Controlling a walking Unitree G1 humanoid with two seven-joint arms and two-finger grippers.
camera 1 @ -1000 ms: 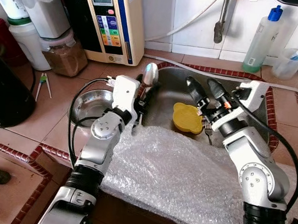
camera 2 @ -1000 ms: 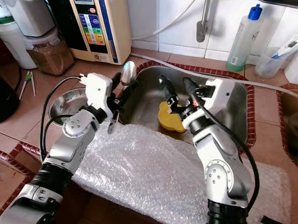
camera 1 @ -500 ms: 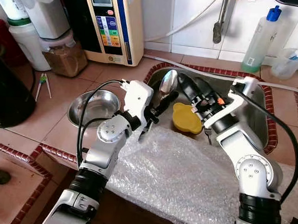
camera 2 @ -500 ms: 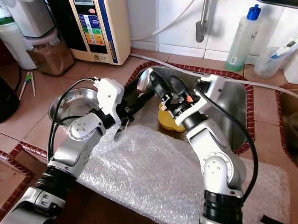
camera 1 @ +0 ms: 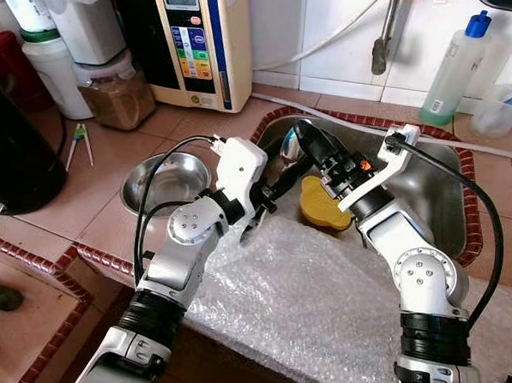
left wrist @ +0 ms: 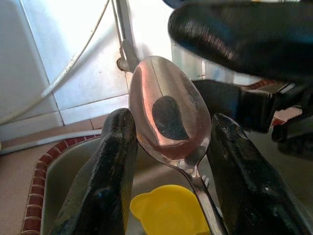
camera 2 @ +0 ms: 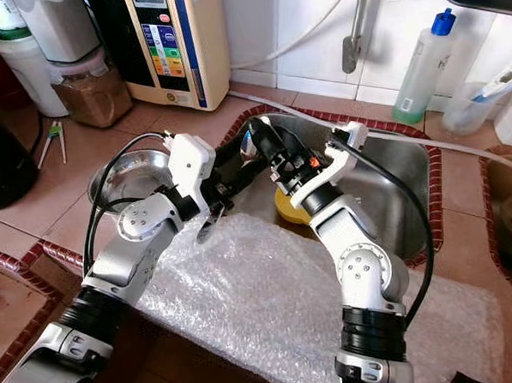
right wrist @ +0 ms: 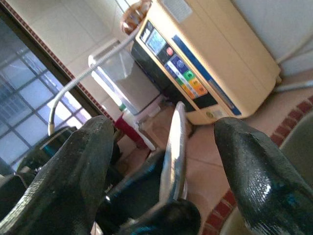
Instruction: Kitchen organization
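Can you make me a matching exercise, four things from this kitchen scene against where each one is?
1. spoon
2. yellow lid
3. steel bowl
4. bubble wrap

A. on the tiled counter left of the sink
B. inside the sink
C. draped over the counter's front edge
D. held in the left gripper, bowl upward

Pairs: 1-D, 2-B, 3-A, 4-C

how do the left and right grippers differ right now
The left gripper holds a steel spoon by its handle, bowl up; the right gripper is open and holds nothing, its fingers spread either side of that spoon's bowl. The left reaches in from the counter side, the right from over the sink. Both have black fingers.
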